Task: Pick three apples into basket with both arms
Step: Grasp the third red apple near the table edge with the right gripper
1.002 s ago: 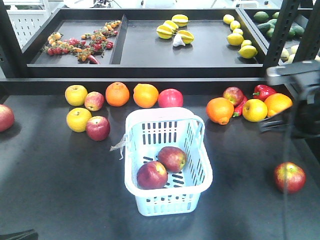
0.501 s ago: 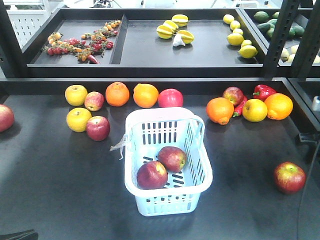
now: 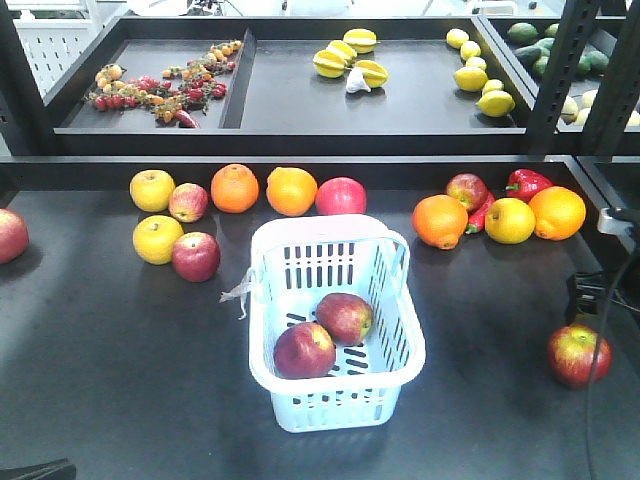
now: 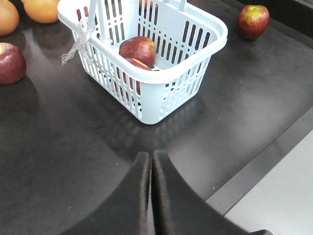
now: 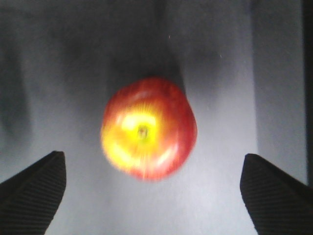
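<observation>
Since a second ago my right arm has swung off the far right and dropped over the last loose apple (image 3: 578, 355); my right tool (image 5: 151, 188) hangs above it, jaws wide apart. My left tool (image 4: 150, 191) sits pressed together at the near edge. Two apples (image 3: 304, 350) lie in the basket (image 3: 335, 405). Third pick in hand, I judge: descend, centre, close. Beyond, the dark desk carries oranges (image 3: 439, 221) before fruit shelves.
</observation>
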Tool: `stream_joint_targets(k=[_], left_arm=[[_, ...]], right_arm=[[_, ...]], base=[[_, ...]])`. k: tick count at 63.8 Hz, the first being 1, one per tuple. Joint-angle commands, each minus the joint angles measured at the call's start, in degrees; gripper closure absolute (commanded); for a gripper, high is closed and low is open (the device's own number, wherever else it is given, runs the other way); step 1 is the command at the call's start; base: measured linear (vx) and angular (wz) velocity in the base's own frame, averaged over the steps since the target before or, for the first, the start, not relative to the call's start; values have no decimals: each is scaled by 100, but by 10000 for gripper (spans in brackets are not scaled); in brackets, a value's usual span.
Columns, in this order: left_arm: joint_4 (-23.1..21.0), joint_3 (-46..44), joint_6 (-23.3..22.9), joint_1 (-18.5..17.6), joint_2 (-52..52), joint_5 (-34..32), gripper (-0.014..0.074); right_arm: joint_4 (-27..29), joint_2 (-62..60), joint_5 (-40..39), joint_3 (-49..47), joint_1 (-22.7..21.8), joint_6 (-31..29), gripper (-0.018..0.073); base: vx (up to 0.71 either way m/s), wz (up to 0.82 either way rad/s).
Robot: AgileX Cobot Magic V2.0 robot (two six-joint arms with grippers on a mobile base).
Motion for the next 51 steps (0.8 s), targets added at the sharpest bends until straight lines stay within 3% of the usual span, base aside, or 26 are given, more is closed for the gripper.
stream_joint_targets(k=[1,34,43,51], left_arm=[[-67,-162,-74,-15,40,-399,604],[-67,-162,-74,-15,40,-399,604],[-67,-162,-74,-15,40,-399,604],[-67,-162,-74,-15,40,-399,604]], right_arm=[[12,25,101,-389,-22,39,-111],[58,1080,199,-648,-22,54,-52],[113,1057,164,-648,-22,54,40],[126,1046,206,-648,-22,40,189]], base=[[0,0],[0,0],[0,0],[0,0]])
